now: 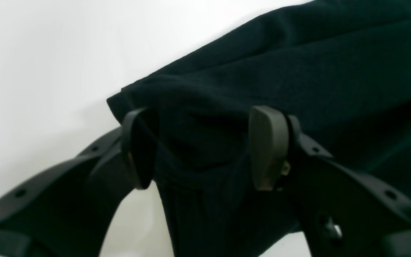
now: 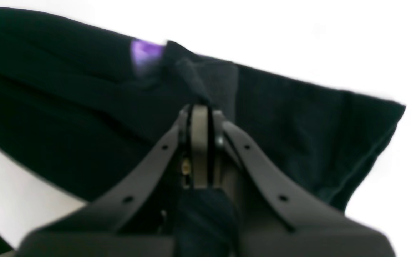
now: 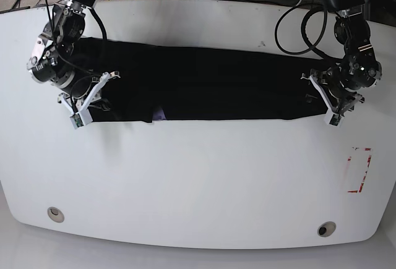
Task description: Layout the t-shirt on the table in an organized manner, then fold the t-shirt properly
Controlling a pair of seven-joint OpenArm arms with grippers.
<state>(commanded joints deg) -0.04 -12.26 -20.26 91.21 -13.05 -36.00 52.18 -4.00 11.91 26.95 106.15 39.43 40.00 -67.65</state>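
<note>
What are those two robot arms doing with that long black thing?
It's a black t-shirt, folded into a long band across the white table. The right gripper is pinched shut on one end. The left gripper is open at the other end, with cloth lying between its fingers.

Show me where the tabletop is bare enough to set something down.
Widest bare stretch: the table between the t-shirt and the near edge, bordered by the red tape rectangle and two round holes. A thinner strip runs behind the shirt. Crowded: both shirt ends, at the left end effector and right end effector.
</note>
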